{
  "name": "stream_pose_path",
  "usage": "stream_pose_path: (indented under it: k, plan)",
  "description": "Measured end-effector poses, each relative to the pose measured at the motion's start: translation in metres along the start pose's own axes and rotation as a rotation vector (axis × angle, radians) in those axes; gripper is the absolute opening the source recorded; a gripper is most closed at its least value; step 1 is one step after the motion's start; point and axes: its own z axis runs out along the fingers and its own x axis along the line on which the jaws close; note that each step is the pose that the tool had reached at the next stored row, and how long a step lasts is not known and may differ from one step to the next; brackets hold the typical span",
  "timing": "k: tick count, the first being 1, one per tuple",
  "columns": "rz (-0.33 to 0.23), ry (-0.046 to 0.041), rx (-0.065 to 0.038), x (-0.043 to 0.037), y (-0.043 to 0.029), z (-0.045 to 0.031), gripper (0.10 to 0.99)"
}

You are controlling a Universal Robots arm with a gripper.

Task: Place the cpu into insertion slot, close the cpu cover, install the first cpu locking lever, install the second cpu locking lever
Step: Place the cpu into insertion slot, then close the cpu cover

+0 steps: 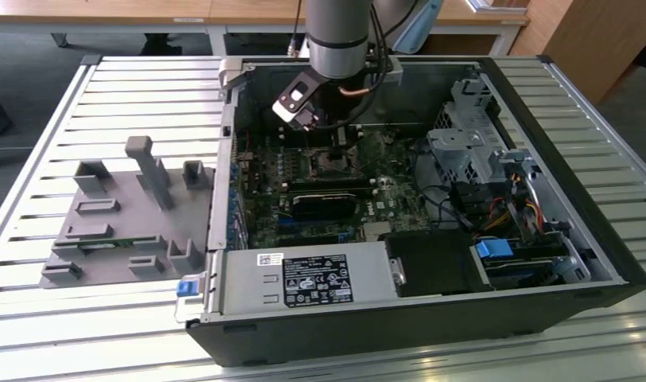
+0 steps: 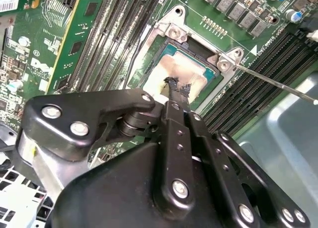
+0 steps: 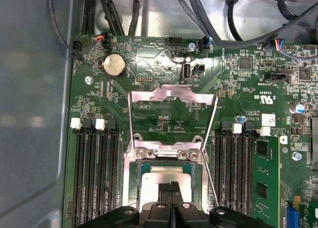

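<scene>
**The cpu in the insertion slot; gripper closed over it, empty.**
The cpu lay flat inside the slot's metal frame, with the cpu cover swung back over the green board. The gripper's fingers were drawn together, their tips at the chip's pale face; whether they touched it could not be told. Judged good practice: confirm the chip sat level on all sides and keep any press light and central, since a tilted corner could harm the contacts beneath.

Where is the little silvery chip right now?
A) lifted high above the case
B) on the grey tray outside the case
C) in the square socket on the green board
C: the cpu lies in the insertion slot, and the gripper has its jaws right over the chip's face.
</scene>
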Motion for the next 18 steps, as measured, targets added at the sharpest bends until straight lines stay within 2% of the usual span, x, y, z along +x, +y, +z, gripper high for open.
stream_pose_path:
  k: [1, 13, 18]
  plan:
    - [0.0, 0.0, 0.0, 0.0, 0.0, -0.0004, 0.106]
    - [0.0, -0.0001, 0.0, -0.0001, 0.0003, -0.0047, 0.106]
    - [0.0, -0.0001, 0.0, -0.0001, 0.0006, -0.009, 0.106]
